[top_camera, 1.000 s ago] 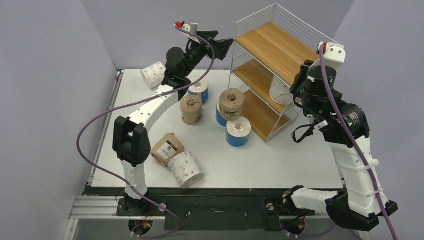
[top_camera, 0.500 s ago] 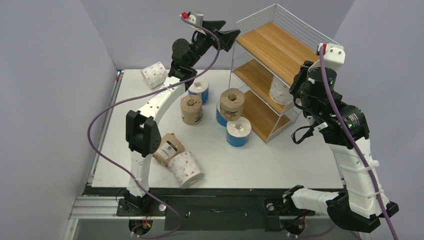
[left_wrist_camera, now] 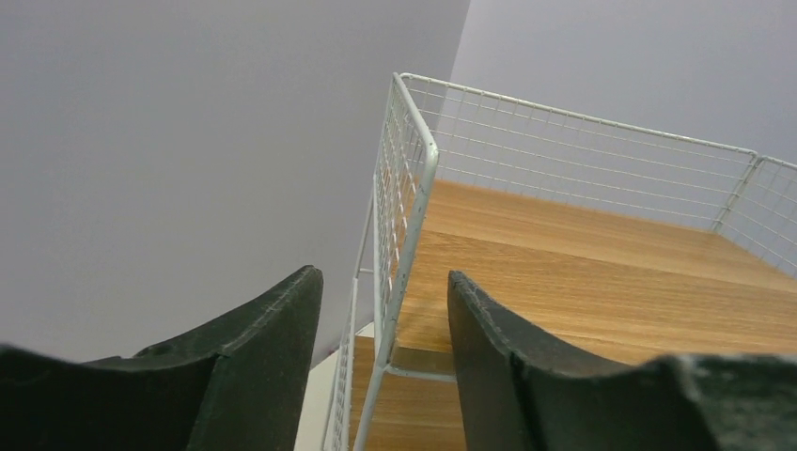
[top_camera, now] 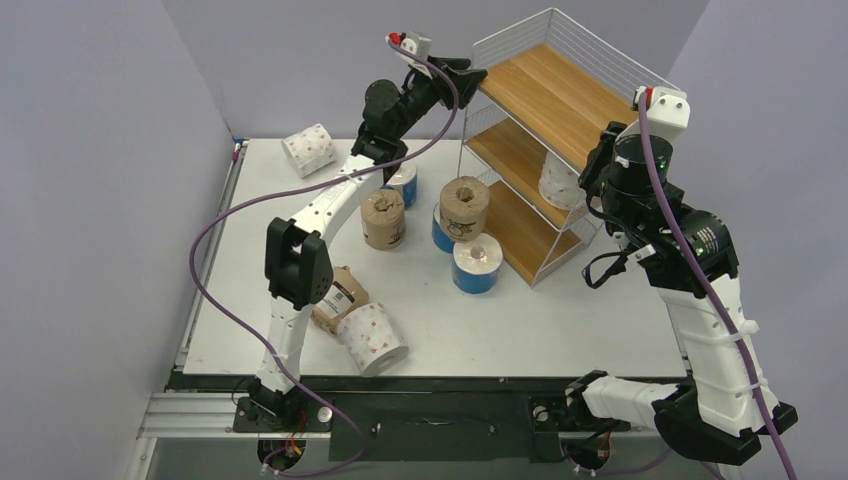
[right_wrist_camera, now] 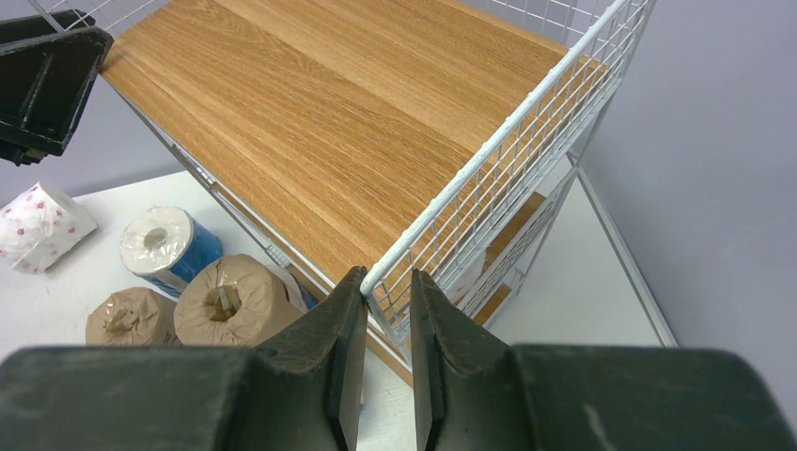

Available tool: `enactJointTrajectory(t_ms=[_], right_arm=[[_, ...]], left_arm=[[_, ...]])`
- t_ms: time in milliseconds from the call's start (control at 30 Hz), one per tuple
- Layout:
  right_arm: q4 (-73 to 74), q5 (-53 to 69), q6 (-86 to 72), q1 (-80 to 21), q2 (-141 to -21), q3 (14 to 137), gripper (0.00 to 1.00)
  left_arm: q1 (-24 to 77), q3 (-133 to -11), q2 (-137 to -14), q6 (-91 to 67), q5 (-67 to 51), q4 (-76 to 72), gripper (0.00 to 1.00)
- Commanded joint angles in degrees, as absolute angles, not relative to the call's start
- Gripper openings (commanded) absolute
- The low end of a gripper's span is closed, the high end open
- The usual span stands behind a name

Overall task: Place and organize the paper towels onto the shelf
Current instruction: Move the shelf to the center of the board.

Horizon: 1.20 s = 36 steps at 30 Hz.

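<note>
The shelf [top_camera: 560,95], white wire with wooden boards, stands at the back right with its top board bare. One white paper towel roll [top_camera: 560,183] sits on its middle board. My left gripper [top_camera: 478,75] is raised at the top left corner; in the left wrist view its fingers [left_wrist_camera: 385,282] straddle the corner post [left_wrist_camera: 406,235] with gaps on both sides. My right gripper [right_wrist_camera: 387,282] is shut on the top rim's near right corner [top_camera: 598,158]. Other paper towels stand on the table: blue [top_camera: 477,263], brown [top_camera: 383,218], and brown stacked on blue [top_camera: 464,205].
A pink-dotted roll [top_camera: 308,150] lies at the back left of the table. A brown roll [top_camera: 335,297] and a dotted roll [top_camera: 371,337] lie near the front left. Another blue roll [top_camera: 402,182] stands behind the brown one. Grey walls close in behind and on both sides.
My left arm has swung to the right, bringing its gripper to the shelf's top left corner, and its jaws have narrowed. The right arm and the rolls have not moved.
</note>
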State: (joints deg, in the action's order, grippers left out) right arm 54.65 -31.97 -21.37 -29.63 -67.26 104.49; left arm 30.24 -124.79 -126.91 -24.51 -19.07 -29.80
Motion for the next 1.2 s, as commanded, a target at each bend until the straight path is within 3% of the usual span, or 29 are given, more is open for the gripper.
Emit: enactJointTrajectory(t_ms=[0,433,667,1167], right_arm=[[60.5,-27.1,-23.0,-31.2,-67.6,103.7,0.00],[59.0,-29.8,-22.9,-31.1,-68.1,101.9,0.00],[56.8,-31.9,-22.7,-31.0,-68.6,100.4,0.00],[41.2,-33.5,-22.6,-27.1,-70.1,94.1,0.00]], left_arm=[[30.2,-128.1,-127.2,-23.3,-18.5,-30.0,0.44],[30.1,-127.2,-125.4,-23.4,-20.3,-30.6,0.00],[29.8,-121.0,-120.6,-20.7,-18.5,-33.0,0.00],[29.4,-96.3,-106.5,-12.7,-3.2,-45.4,0.00]])
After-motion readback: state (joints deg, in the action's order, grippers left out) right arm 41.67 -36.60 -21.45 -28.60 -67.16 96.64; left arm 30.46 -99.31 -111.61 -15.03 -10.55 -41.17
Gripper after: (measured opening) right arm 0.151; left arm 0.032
